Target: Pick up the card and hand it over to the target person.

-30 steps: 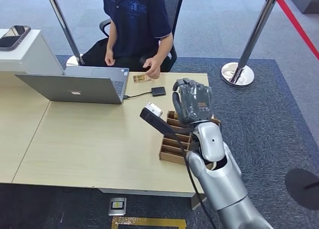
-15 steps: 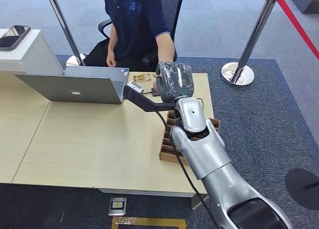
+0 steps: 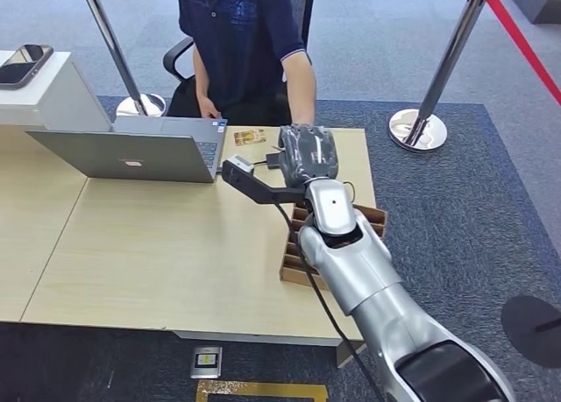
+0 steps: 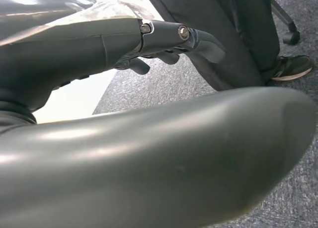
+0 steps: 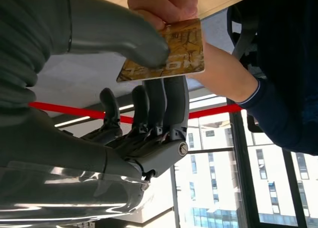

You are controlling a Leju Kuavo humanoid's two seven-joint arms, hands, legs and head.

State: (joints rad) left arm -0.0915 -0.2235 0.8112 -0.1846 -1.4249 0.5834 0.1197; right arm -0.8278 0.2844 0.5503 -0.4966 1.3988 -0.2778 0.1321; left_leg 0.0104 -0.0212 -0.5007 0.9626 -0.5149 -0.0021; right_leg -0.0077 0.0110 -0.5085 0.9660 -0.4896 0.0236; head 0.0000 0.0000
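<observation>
In the right wrist view a gold patterned card [image 5: 169, 51] is pinched between my right hand's thumb and fingers [image 5: 165, 101]. A person's hand [image 5: 165, 4] grips the same card along its other edge, with the forearm [image 5: 225, 74] behind it. In the head view my right hand [image 3: 308, 152] is stretched over the table's far edge, and the seated person [image 3: 241, 34] reaches an arm [image 3: 304, 87] down to it. A second gold card [image 3: 249, 137] lies flat on the table beside the hand. My left hand [image 4: 169, 39] hangs beside the table, holding nothing.
A grey laptop [image 3: 132, 152] stands open at the far left of the table [image 3: 166, 253]. A brown slotted card box [image 3: 317, 249] sits under my right forearm. A white box with a phone [image 3: 23, 65] is far left. Stanchion posts [image 3: 423, 113] stand behind.
My right hand has moved from above the card box out to the table's far edge. The person's arm has come forward and now holds the card with my hand.
</observation>
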